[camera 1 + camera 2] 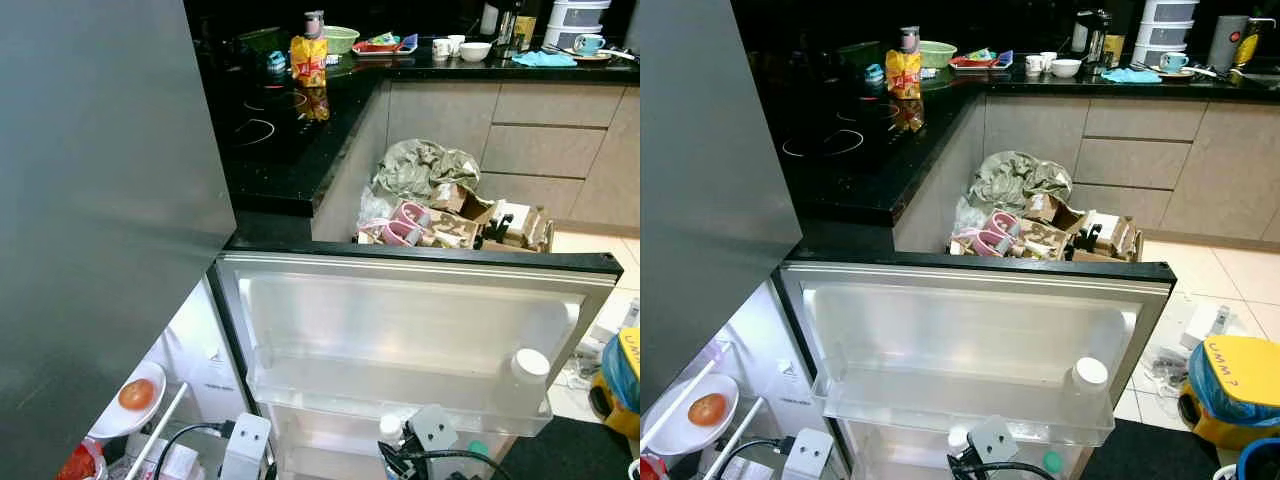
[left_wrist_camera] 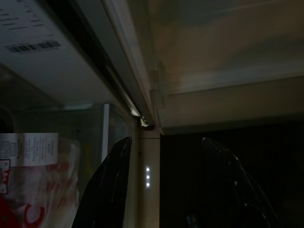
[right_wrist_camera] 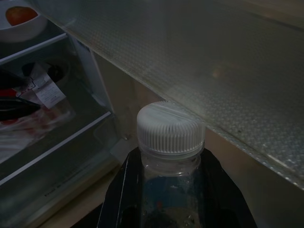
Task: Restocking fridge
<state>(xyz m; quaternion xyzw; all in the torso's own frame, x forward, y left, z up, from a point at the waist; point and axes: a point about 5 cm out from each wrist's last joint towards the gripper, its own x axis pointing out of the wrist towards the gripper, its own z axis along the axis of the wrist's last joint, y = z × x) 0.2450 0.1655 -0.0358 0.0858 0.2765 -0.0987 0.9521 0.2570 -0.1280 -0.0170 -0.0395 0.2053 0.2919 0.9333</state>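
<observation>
My right end effector (image 3: 173,190) is clamped on a clear bottle (image 3: 170,142) with a white cap, low beside the open fridge door (image 1: 400,330). My left end effector (image 2: 171,190) has its fingers apart near the fridge shelves.

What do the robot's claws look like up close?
Each claw has two long, shiny black fingers that curve and narrow toward the tips, seen on the left claw and the right claw. Lower down in the head view, pale grey blocky wrist parts with black cables show.
</observation>
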